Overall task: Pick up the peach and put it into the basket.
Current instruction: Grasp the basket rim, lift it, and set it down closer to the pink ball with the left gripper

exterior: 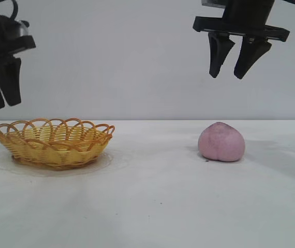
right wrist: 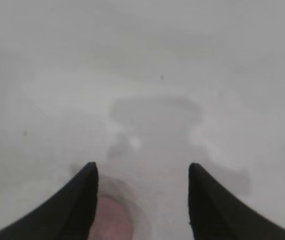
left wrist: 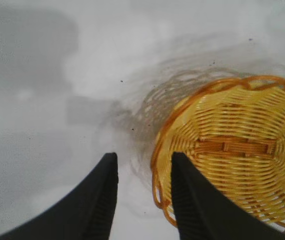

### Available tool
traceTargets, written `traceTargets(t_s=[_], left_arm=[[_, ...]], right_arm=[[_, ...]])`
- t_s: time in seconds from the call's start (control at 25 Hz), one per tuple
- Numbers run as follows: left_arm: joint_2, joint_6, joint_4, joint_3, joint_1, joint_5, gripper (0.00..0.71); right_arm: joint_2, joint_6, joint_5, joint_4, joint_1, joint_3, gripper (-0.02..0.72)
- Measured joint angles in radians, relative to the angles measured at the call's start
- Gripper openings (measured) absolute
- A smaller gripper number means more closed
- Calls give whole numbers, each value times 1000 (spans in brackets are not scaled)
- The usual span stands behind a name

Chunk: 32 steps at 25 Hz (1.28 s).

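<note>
At the bottom of the frame, the left gripper [left wrist: 143, 200] shows its two black jaws standing apart with nothing between them. The basket [left wrist: 232, 160] fills the right and lower right, its yellow weave bare inside and its orange looped rim passing behind the right-hand jaw. The pale counter [left wrist: 57, 100] covers the rest, with grey shadows at upper left.

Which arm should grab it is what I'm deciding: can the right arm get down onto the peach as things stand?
Probably yes. The right gripper hangs open, high above the peach, nothing between them, and the fruit sits alone on the table, well clear of the basket.
</note>
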Motion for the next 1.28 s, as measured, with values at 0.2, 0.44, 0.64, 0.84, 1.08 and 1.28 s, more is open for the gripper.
traceTargets(t_s=[0.2, 0.44, 0.64, 0.84, 1.08, 1.28], left_arm=[[69, 16, -11, 0, -5, 3, 274], [109, 30, -17, 2, -67, 20, 274], [109, 38, -23, 12, -76, 28, 63], [24, 50, -188, 195, -56, -91, 0], [-153, 268, -645, 509, -103, -264, 0], [-207, 290, -785, 618, -196, -347, 0]], right_arm=[[0, 0, 0, 2, 0, 0, 383], [0, -4, 0, 3, 0, 0, 383], [0, -12, 5, 3, 0, 0, 383], [0, -21, 19, 1, 0, 0, 383], [0, -23, 22, 1, 0, 0, 383], [0, -30, 24, 1, 0, 0, 383]])
